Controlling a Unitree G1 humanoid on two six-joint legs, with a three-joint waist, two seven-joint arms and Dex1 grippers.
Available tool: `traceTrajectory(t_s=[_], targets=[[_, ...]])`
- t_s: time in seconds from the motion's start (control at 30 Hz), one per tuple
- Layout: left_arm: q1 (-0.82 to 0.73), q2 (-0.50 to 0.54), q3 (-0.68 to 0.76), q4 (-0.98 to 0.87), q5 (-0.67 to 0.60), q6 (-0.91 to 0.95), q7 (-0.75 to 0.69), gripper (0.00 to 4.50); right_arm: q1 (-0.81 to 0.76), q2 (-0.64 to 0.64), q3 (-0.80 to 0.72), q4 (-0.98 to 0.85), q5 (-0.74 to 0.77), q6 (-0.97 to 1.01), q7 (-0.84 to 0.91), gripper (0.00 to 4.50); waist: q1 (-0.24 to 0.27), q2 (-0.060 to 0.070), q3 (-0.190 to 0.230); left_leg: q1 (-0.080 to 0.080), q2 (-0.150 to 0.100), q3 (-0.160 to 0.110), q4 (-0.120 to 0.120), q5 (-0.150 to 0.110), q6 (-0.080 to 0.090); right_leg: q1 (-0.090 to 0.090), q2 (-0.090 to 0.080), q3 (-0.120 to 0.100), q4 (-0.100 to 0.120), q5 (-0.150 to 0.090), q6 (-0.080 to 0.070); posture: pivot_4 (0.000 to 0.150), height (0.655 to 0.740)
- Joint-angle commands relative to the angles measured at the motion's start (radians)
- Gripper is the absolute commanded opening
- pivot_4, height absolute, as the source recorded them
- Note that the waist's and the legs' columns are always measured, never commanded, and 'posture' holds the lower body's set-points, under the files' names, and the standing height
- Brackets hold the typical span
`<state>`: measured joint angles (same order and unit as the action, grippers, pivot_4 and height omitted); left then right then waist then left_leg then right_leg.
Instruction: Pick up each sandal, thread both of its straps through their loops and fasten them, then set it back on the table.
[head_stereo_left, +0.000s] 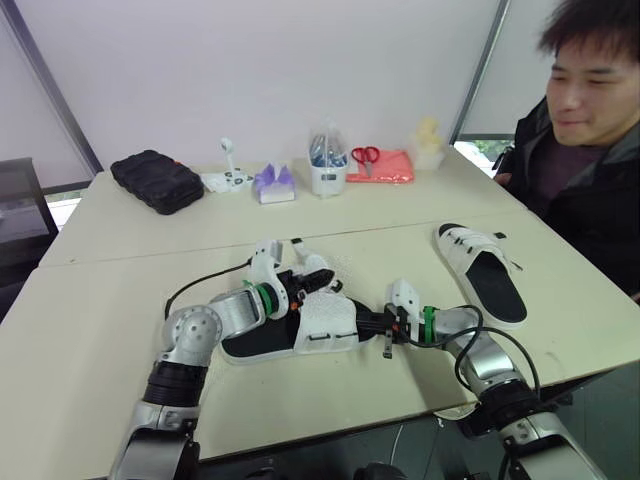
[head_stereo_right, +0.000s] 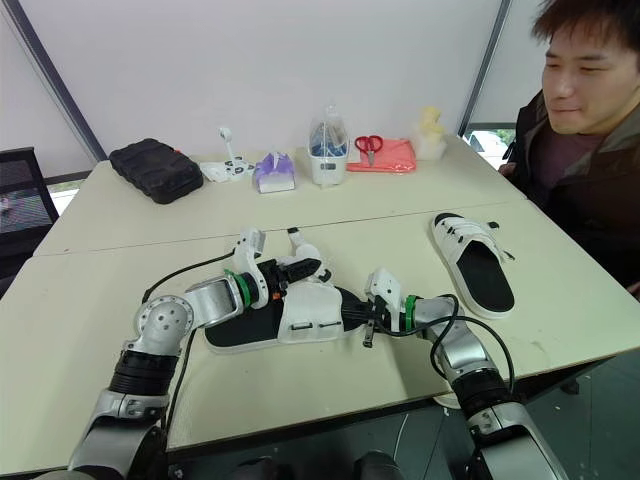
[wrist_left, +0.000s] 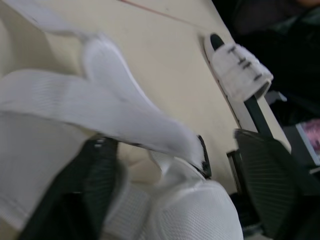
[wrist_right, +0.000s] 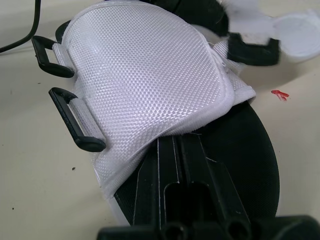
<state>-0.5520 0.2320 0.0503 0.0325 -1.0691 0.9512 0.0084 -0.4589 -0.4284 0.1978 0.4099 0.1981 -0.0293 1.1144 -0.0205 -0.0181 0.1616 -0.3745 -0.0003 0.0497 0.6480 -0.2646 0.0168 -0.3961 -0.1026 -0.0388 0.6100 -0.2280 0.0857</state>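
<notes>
While the near sandal (head_stereo_left: 300, 325) lies flat on the desk (head_stereo_left: 120, 300), your left claw (head_stereo_left: 318, 281) stands wide at its far side, a loose white strap (wrist_left: 125, 115) lying between the fingers (wrist_left: 97, 180); your right claw (head_stereo_left: 372, 322) is narrow, tips together on the black footbed (wrist_right: 240, 165) at its right end. The second sandal (head_stereo_left: 480, 270) lies well apart, toward the desk's right edge.

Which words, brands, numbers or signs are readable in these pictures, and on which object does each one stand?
No text can be read in these pictures.
Near sandal and far sandal: plain white and black, no brand visible.
Purple packet, clear container, red pouch: any print is too small to read.
Pink item in the left wrist view: too blurred to read.
</notes>
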Motion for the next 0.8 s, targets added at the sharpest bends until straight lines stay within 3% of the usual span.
traceTrajectory(t_s=[0.03, 0.13, 0.17, 0.37, 0.53, 0.7, 0.8], targets=[[-0.023, -0.006, 0.042, -0.030, 0.030, -0.011, -0.014, 1.74, 0.029, 0.015, 0.041, 0.038, -0.057, 0.025, -0.022, 0.00, 0.000, 0.000, 0.000, 0.000, 0.000, 0.000, 0.000, 0.000, -0.001, 0.000, 0.000, 0.000, 0.000, 0.000, 0.000, 0.150, 0.7400], [-0.025, -0.017, 0.055, -0.028, 0.050, -0.004, -0.021, 0.11, 0.028, 0.017, 0.042, 0.038, -0.057, 0.026, -0.025, 0.00, 0.000, 0.000, 0.000, 0.000, 0.000, 0.000, 0.000, -0.001, -0.002, 0.000, 0.000, 0.000, 0.000, 0.000, 0.000, 0.150, 0.7400], [-0.027, -0.021, 0.060, -0.025, 0.052, 0.000, -0.024, 0.05, 0.027, 0.018, 0.042, 0.039, -0.057, 0.027, -0.025, 0.00, 0.000, 0.000, 0.000, 0.000, 0.000, 0.000, 0.000, -0.001, -0.002, 0.000, 0.000, 0.000, 0.000, 0.000, 0.000, 0.150, 0.7400], [-0.020, -0.024, 0.095, -0.041, 0.051, 0.013, -0.064, 0.05, 0.024, 0.020, 0.044, 0.041, -0.058, 0.029, -0.026, 0.00, 0.000, -0.001, 0.000, 0.000, 0.000, 0.000, 0.000, -0.002, -0.003, -0.001, 0.000, 0.000, 0.000, 0.000, 0.000, 0.150, 0.7400], [-0.005, -0.005, 0.203, -0.056, -0.046, 0.064, -0.064, 0.05, 0.025, 0.021, 0.043, 0.044, -0.060, 0.029, -0.028, 0.00, -0.002, -0.001, 0.000, -0.001, 0.001, 0.000, -0.002, -0.002, -0.003, -0.002, 0.000, 0.000, 0.000, 0.000, 0.000, 0.150, 0.7400], [0.000, -0.002, 0.226, -0.080, -0.058, 0.095, -0.069, 0.05, 0.022, 0.023, 0.045, 0.048, -0.061, 0.028, -0.026, 0.00, -0.001, -0.001, 0.001, -0.001, 0.001, 0.000, -0.002, -0.002, -0.004, -0.002, 0.000, 0.000, -0.001, 0.000, 0.000, 0.150, 0.7400], [0.012, 0.012, 0.258, -0.112, -0.139, 0.144, -0.081, 1.29, 0.016, 0.026, 0.046, 0.056, -0.063, 0.027, -0.026, 0.00, -0.002, -0.002, 0.001, -0.001, 0.001, 0.000, -0.002, -0.002, -0.004, -0.002, 0.000, 0.000, -0.001, 0.000, 0.000, 0.150, 0.7400]])
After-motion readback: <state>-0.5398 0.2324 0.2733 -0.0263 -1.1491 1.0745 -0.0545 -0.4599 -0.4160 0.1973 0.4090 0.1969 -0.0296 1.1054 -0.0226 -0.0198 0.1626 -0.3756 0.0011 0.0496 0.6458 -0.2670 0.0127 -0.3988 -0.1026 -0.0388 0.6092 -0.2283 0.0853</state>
